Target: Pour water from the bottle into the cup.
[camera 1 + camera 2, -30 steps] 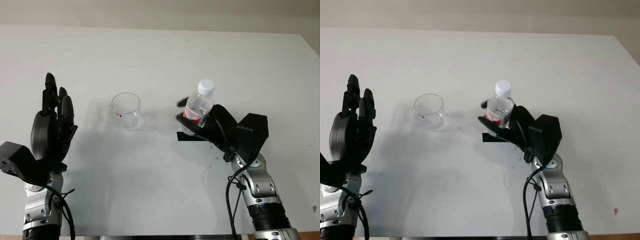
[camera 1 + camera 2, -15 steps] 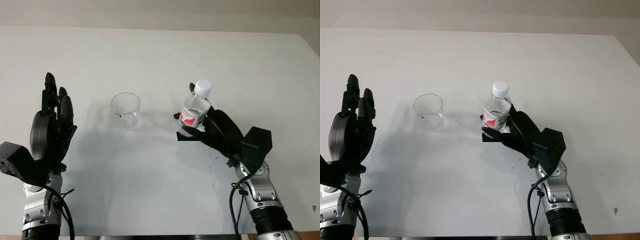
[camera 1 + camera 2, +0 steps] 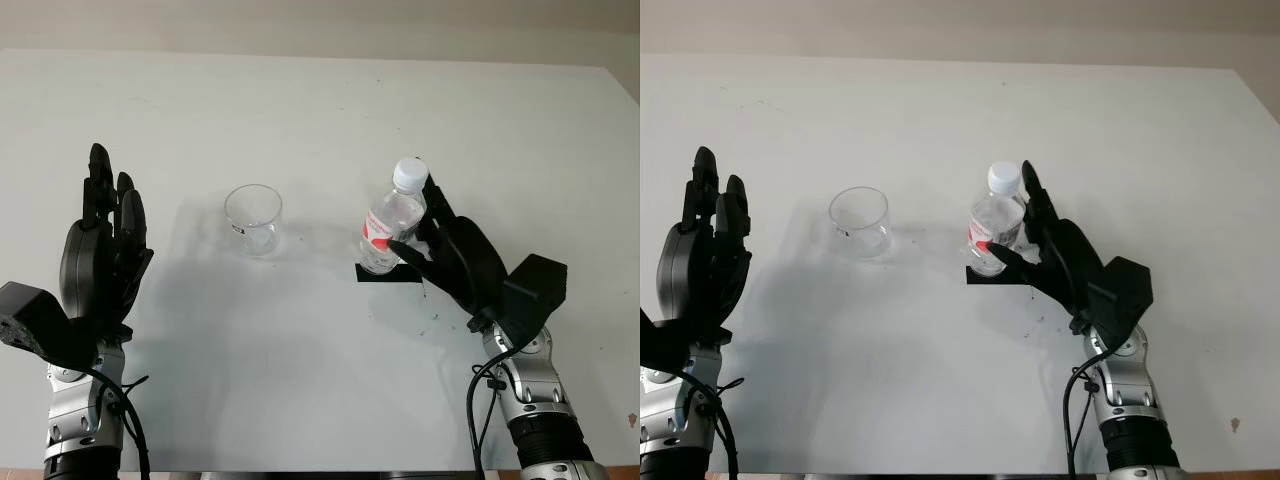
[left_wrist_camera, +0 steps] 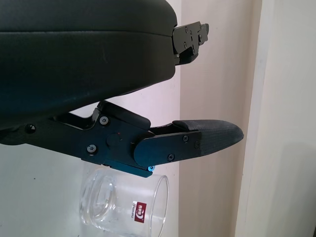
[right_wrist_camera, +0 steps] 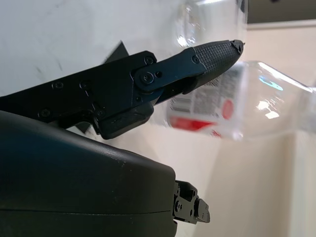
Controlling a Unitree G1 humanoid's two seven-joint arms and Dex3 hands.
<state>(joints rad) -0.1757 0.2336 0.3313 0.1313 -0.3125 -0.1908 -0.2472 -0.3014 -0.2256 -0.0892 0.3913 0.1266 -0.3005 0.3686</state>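
A clear water bottle (image 3: pixel 393 225) with a white cap and red label stands on a black square mark (image 3: pixel 372 274) right of centre, leaning slightly. My right hand (image 3: pixel 418 222) is open right beside it: one finger rises behind the cap and the thumb reaches across the lower front. In the right wrist view a straight finger (image 5: pixel 212 57) crosses in front of the bottle (image 5: pixel 232 108). The empty clear cup (image 3: pixel 253 220) stands upright to the bottle's left. My left hand (image 3: pixel 100 250) is open, held upright at the left, apart from the cup (image 4: pixel 123 207).
The white table (image 3: pixel 320 110) stretches wide behind and around the objects, and its far edge meets a pale wall. Free room lies between the cup and the bottle.
My right hand has uncurled from the bottle and drawn back to the right. The bottle went down onto the black mark. The left hand and the cup have not moved.
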